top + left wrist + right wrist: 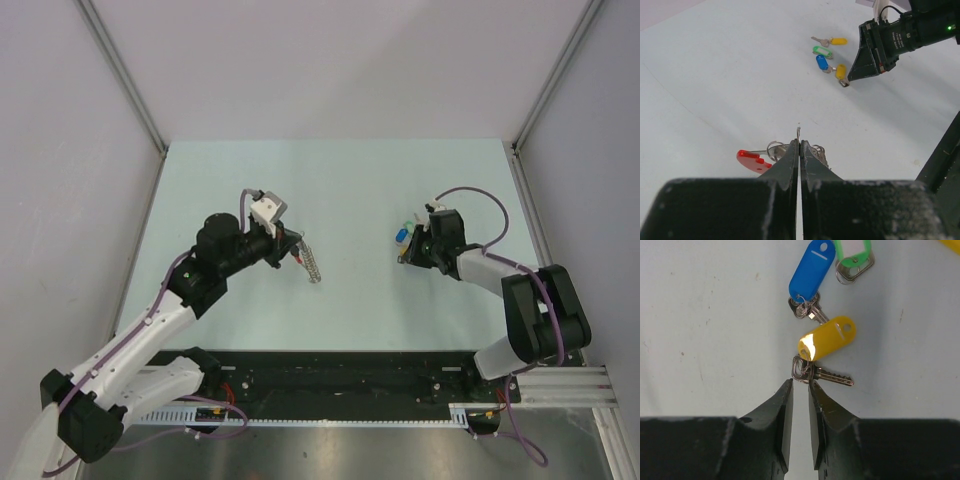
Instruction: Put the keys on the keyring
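Note:
My left gripper (799, 142) is shut on the keyring (798, 132). A thin metal loop pokes out past its tips, with the red tag (752, 161) to their left and the silvery chain (818, 152) to their right. In the top view the chain (312, 265) hangs in the air from the left gripper (292, 250). The keys (402, 232) lie in a cluster at the right. My right gripper (800, 383) stands open by a narrow gap, its tips right at the metal head of a yellow-tagged key (827, 337). Blue-tagged (811, 271) and green-tagged (853, 252) keys lie beyond it.
A second yellow-tagged key (838, 41) lies farthest from me in the cluster. The pale table (330, 180) is bounded by grey walls with metal posts (125, 75) at the back corners. A black rail (350, 375) runs along the near edge between the arm bases.

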Available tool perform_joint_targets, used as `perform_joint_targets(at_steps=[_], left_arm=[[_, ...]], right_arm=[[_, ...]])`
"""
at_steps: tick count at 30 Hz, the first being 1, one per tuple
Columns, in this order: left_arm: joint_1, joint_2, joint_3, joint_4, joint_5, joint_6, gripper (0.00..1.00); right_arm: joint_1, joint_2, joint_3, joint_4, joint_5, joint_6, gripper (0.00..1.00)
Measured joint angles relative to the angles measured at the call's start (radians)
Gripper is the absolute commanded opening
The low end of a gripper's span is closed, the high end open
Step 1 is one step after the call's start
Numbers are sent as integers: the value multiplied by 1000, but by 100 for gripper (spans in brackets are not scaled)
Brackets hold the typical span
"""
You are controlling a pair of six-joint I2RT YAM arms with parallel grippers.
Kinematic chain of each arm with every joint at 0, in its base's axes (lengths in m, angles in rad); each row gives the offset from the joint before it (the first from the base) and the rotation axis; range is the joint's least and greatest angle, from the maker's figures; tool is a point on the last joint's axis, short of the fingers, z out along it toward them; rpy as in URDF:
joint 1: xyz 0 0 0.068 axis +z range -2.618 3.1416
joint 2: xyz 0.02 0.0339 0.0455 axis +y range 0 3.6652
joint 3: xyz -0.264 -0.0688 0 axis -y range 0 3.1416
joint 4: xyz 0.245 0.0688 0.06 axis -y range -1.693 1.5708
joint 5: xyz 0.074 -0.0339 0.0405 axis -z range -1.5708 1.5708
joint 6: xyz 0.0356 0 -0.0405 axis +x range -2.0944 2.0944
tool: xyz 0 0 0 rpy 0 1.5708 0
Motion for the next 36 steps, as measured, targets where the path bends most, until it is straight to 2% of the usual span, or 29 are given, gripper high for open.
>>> perform_joint_targets(at_steps=[27, 36], left_arm=[[9, -19, 3, -5, 2, 0, 0], [9, -19, 3, -4, 2, 0, 0]], right_arm=[[-23, 104, 6, 111, -30, 21, 18], [-27, 101, 7, 111, -16, 21, 23]])
